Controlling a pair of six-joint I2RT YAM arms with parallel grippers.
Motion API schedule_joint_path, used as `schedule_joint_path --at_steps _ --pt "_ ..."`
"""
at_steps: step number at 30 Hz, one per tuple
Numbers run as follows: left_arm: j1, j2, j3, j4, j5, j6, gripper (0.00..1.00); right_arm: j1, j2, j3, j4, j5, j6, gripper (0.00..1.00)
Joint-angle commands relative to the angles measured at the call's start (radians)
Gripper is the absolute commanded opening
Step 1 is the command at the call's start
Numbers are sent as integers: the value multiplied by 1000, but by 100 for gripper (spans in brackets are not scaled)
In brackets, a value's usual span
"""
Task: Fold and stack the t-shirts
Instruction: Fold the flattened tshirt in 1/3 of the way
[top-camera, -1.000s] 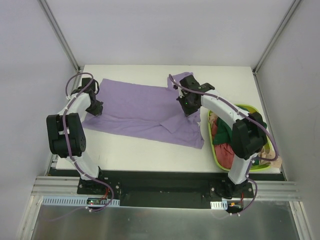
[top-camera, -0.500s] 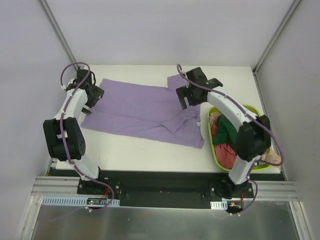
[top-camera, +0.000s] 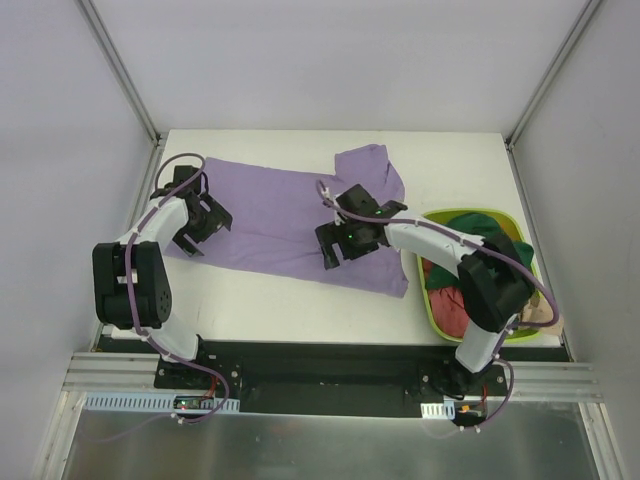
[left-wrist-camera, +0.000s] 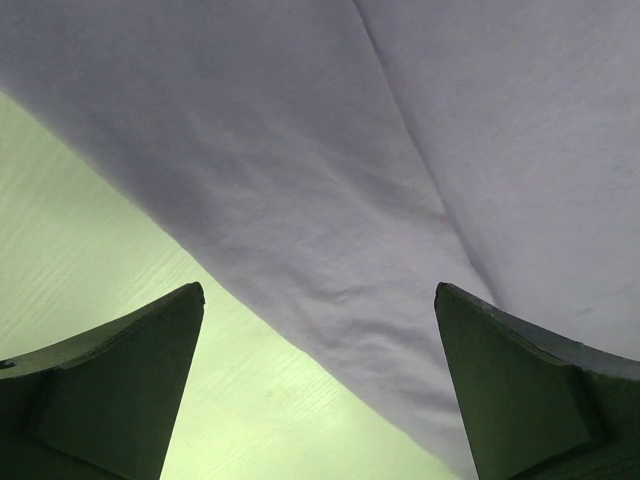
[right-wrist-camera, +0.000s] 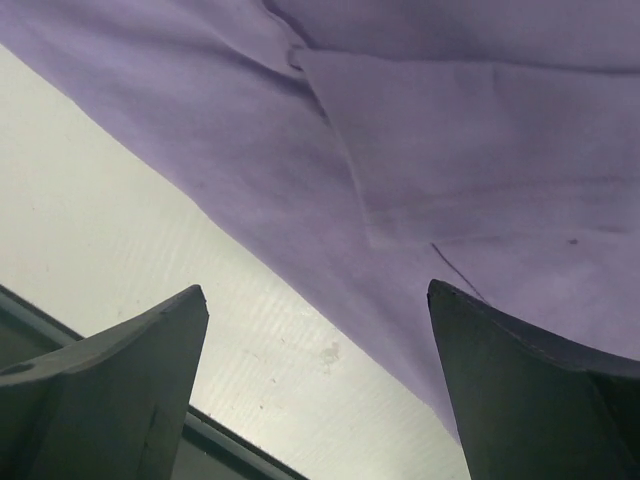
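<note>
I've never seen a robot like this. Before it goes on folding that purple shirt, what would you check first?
1. Left gripper open and empty: ok, jaws wide, nothing between them.
2. Right gripper open and empty: ok.
3. Both over the near edge of the lavender t-shirt: ok, that edge shows in both wrist views.
4. Shirt lying flat: not ok, a flap overlaps it by the right gripper.
5. Other shirts out of the way: ok, they sit in the green basket.
6. Grippers touching the cloth: no.
</note>
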Motion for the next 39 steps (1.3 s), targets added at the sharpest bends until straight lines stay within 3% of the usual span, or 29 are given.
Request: schedule_joint_path --at_steps 1,10,19,30,39 --pt "-1 -15 -19 19 7 46 99 75 57 143 -75 217 -103 90" --pt "-1 -13 -45 23 -13 55 99 126 175 213 -176 309 -99 64" --pt "2 1 -46 22 -45 55 99 127 223 206 -165 325 -86 57" --pt "2 11 -46 22 -55 64 99 123 252 238 -155 441 -66 29" --pt "1 18 -43 22 -50 74 99 126 283 272 -145 313 -134 38"
